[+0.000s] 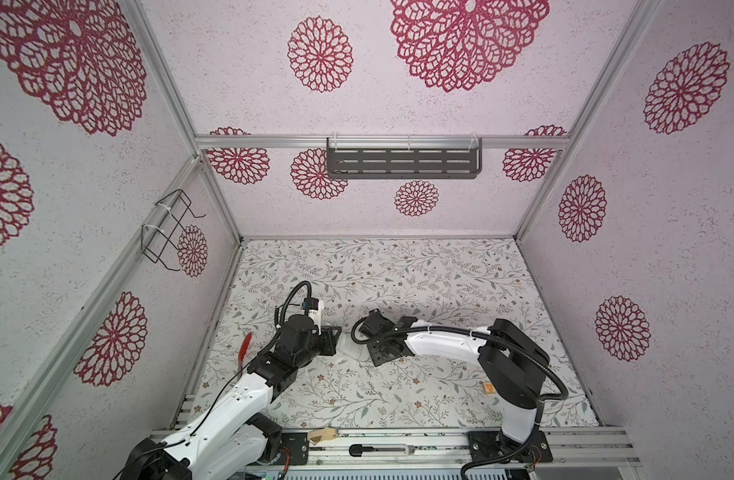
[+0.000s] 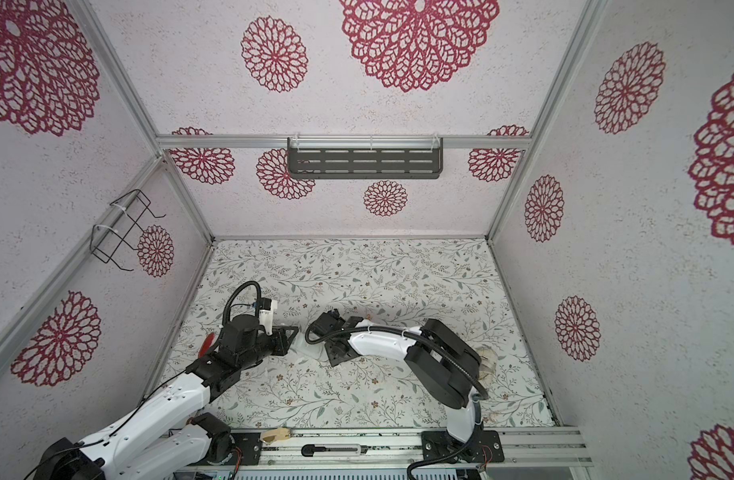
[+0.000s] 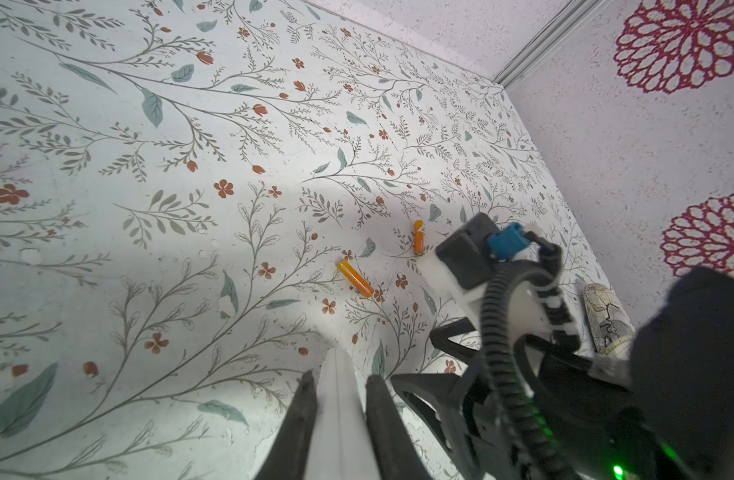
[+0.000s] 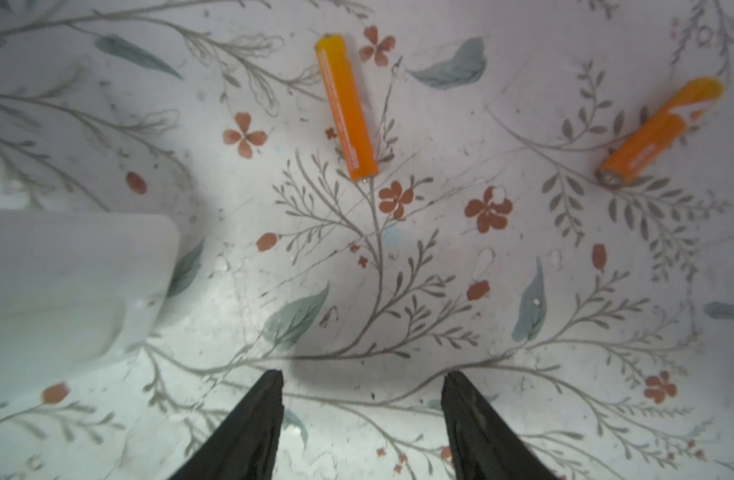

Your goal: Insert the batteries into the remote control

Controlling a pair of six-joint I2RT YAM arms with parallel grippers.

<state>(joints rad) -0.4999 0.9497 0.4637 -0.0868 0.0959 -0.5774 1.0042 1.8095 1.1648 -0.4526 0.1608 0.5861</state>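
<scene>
Edge-on between the dark fingers of my left gripper [image 3: 340, 376] is the white remote control [image 3: 336, 415], and the gripper is shut on it. In both top views the remote [image 1: 350, 347] shows as a pale shape between the left gripper [image 1: 334, 338] and the right gripper [image 1: 378, 347]. Two orange batteries [image 4: 346, 108] [image 4: 656, 137] lie apart on the floral table, ahead of my right gripper [image 4: 363, 374]. That gripper is open with nothing between its fingers. The remote's white end [image 4: 66, 282] sits beside it. The left wrist view shows both batteries [image 3: 355, 278] [image 3: 418, 243]. My right arm hides them in both top views.
A flat orange-yellow tag [image 1: 489, 388] lies by the right arm's base. A red object [image 1: 245, 347] lies at the table's left edge. A patterned roll [image 3: 606, 320] rests near the right wall. A grey shelf [image 1: 402, 162] and a wire rack [image 1: 170, 228] hang on the walls.
</scene>
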